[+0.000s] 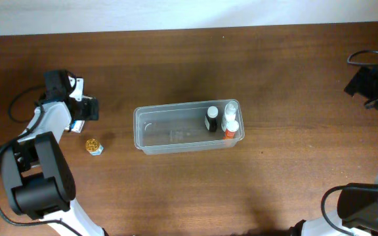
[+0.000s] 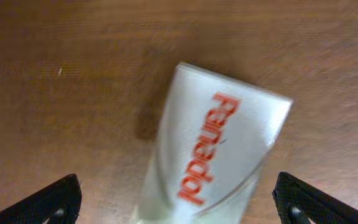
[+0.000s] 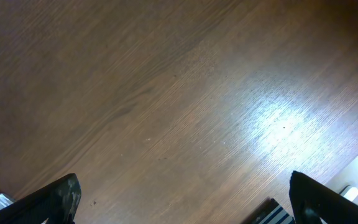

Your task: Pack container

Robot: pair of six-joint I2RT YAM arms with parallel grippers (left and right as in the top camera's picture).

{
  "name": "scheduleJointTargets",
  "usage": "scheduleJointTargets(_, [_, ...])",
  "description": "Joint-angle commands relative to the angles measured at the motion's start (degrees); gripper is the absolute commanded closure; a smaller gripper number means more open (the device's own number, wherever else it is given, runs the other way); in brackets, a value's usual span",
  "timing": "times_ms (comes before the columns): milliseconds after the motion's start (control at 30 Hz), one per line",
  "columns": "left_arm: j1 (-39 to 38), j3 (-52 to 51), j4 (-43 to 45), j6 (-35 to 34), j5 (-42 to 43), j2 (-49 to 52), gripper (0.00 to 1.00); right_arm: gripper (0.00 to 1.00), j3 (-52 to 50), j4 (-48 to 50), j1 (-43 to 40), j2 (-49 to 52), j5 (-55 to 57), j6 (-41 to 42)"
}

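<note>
Three bottles (image 1: 225, 119) stand in the central container's (image 1: 169, 128) 3 o'clock end; at its 9 o'clock a jar (image 1: 94, 146) and the Panadol box (image 2: 216, 143), beneath the wide-open, empty left end effector (image 2: 176, 193), seem left to pack, the right end effector (image 3: 182, 186) equally open and empty.

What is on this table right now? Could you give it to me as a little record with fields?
container: clear tub, middle of the table
inside: three small bottles, all at its right end
box: white, red "Panadol" lettering, lying on the table outside the tub
gold item: small, on the table left of the tub
left hand: open, above the box
right hand: open, over bare wood
</note>
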Motion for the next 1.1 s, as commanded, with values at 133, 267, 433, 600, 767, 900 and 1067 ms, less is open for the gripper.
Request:
scheduleJointTargets(133, [-0.5,0.11,1.18,1.27,2.19,5.33,0.01,0.02,0.92,0.0,-0.2,-1.57,0.09,0.33])
scheduleJointTargets(267, [-0.5,0.11,1.92,1.29,2.21,6.97,0.01,0.02,0.92,0.0,-0.2,-1.57,0.09,0.33])
scheduleJointTargets(433, [-0.52,0.11,3.39,1.27,2.58,7.08,0.01,0.02,0.92,0.0,-0.2,-1.57,0.09,0.33])
scheduleJointTargets(600, [-0.52,0.11,2.6,0.92,8.17,7.08,0.18,0.02,0.92,0.02,-0.2,-1.57,0.09,0.33])
scheduleJointTargets(767, [-0.5,0.11,0.42,-1.2,11.45,7.08,0.3,0.02,0.92,0.0,-0.2,-1.57,0.09,0.33])
scheduleJointTargets(900, [-0.5,0.13,-0.39,-2.6,11.41,7.06,0.31,0.02,0.92,0.02,-0.2,-1.57,0.09,0.33])
scheduleJointTargets(1067, [-0.52,2.27,-3.19,-6.75,11.45,7.06,0.42,0.02,0.92,0.02,-0.2,-1.57,0.09,0.33])
